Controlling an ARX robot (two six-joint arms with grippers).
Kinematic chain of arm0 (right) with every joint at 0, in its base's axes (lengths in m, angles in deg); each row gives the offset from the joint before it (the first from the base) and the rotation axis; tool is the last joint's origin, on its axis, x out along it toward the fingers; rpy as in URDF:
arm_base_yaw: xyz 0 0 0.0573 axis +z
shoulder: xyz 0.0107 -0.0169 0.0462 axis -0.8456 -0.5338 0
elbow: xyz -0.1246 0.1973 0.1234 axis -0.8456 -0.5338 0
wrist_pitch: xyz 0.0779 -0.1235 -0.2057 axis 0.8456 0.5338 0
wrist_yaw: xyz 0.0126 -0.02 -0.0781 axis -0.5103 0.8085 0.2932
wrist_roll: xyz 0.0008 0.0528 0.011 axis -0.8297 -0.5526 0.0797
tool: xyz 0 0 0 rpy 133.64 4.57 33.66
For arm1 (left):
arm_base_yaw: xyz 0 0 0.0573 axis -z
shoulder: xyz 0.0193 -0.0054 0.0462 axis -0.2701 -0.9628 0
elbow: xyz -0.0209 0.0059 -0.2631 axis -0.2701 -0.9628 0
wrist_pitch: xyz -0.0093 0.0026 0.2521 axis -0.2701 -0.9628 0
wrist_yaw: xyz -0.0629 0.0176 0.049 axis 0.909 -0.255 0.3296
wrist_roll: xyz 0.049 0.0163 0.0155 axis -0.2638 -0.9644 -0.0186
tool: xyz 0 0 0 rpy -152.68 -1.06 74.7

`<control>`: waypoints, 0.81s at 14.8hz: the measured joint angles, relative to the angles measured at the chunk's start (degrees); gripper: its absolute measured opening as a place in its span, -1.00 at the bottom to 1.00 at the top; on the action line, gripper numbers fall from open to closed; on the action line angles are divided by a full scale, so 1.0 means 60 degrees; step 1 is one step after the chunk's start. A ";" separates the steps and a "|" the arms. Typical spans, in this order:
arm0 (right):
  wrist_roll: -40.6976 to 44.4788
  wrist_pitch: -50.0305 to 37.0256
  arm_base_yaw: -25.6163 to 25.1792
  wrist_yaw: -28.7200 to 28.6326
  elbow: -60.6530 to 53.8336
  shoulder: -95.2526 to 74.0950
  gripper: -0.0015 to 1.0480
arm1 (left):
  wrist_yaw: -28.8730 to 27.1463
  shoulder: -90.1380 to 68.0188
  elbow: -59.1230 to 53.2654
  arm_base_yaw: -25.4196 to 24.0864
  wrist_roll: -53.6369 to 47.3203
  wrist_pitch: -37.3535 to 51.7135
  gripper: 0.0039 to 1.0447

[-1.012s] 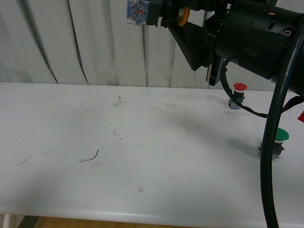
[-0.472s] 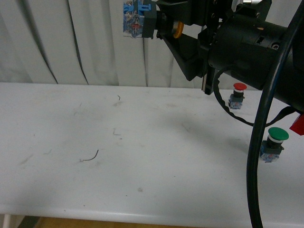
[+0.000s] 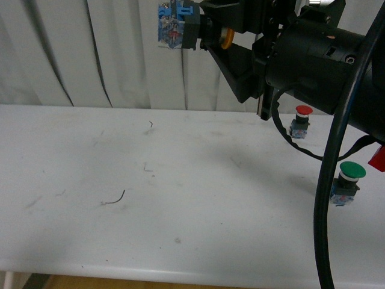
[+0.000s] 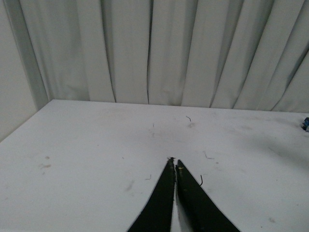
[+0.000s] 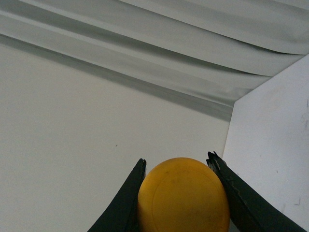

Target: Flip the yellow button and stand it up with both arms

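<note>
In the front view my right gripper point(image 3: 218, 33) is high above the table at the top centre, shut on the yellow button point(image 3: 180, 27). The button lies sideways: its blue contact block points left, its orange-yellow cap sits between the black fingers. In the right wrist view the round yellow cap point(image 5: 182, 198) fills the gap of the right gripper point(image 5: 176, 164), both fingers pressed on it. My left gripper point(image 4: 173, 162) shows only in the left wrist view, shut and empty, well above the white table point(image 4: 96, 159).
A red-capped button point(image 3: 301, 121) stands at the back right of the table point(image 3: 180, 198). A green-capped button point(image 3: 347, 182) stands nearer at the right. The right arm's black cable point(image 3: 328, 198) hangs down at the right. Grey curtains point(image 3: 90, 54) hang behind.
My right gripper with the yellow button has moved slightly down over the second, then nearly held still. The arm body now covers less of the red and green buttons.
</note>
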 joint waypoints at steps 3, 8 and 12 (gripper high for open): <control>0.0168 -0.0007 0.0000 0.0004 0.0000 0.0000 -0.31 | 0.0004 0.0000 0.0000 0.0000 0.0000 -0.0004 -0.74; 0.1322 0.0000 -0.0022 0.0503 0.0018 0.0011 -0.31 | 0.0004 0.0000 0.0000 0.0000 0.0000 -0.0004 -0.19; 1.0382 0.4222 -0.1501 0.5380 0.1534 0.0229 -0.32 | 0.0004 0.0000 0.0000 0.0000 -0.0004 -0.0004 0.88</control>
